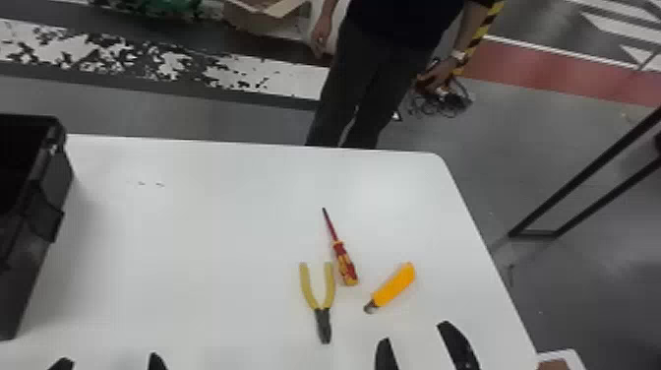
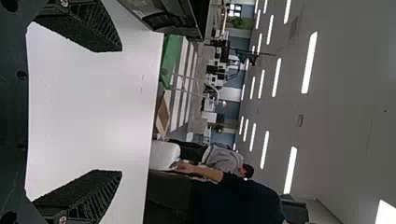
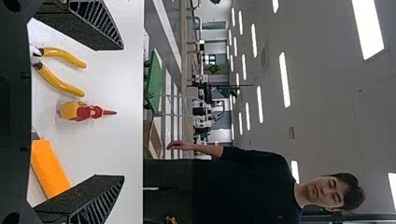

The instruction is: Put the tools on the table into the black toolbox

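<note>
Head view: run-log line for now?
left gripper open | right gripper open | pliers, screwdriver, orange tool on table | toolbox far left

No lettering, label, brand, number or sign could be read on the black toolbox [image 1: 37, 221], the pliers [image 1: 322, 317], the screwdriver [image 1: 345, 263], the orange tool [image 1: 394, 284] or the table [image 1: 196, 256]. The dark marks [image 1: 160, 185] on the tabletop, towards its far edge, were too small to make out.
</note>
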### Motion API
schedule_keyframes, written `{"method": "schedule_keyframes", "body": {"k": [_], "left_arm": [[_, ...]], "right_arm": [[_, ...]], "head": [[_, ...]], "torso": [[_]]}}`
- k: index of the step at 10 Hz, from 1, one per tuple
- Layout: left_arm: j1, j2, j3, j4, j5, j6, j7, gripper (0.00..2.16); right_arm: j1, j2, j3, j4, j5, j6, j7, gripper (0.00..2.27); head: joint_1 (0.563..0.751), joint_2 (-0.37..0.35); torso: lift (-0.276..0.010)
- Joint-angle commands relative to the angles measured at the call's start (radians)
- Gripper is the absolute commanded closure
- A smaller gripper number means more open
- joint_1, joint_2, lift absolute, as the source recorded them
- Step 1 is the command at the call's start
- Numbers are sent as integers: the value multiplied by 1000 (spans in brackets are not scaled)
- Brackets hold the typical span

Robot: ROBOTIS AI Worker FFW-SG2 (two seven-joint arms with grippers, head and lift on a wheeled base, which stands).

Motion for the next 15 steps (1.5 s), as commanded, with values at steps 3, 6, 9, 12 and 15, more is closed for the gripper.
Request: {"method": "schedule_keyframes", "body": {"k": [3, 6, 9, 12, 15], "left_arm": [[0, 0, 1, 1, 4, 2, 1, 53], [-3, -2, 1, 3, 6, 2, 1, 53], [-14, -3, 1, 3, 6, 27, -2, 53], [-12, -9, -11, 13, 3, 23, 1, 53], [-31, -11, -39, 24, 0, 27, -8, 56]], "right_arm": [[-4, 1, 0, -1, 2, 3, 0, -2], [-4, 1, 0, -1, 0, 3, 0, -2], [-8, 1, 0, 1, -2, 0, -2, -2], [-28, 1, 12, 10, 3, 43, -5, -2], [-24, 1, 40, -18, 3, 123, -17, -2]], "head": [[695, -296], [695, -291], [695, -292], [695, -292], [695, -297]], "torso": [[-75], [-75], [-75], [-75], [-75]]}}
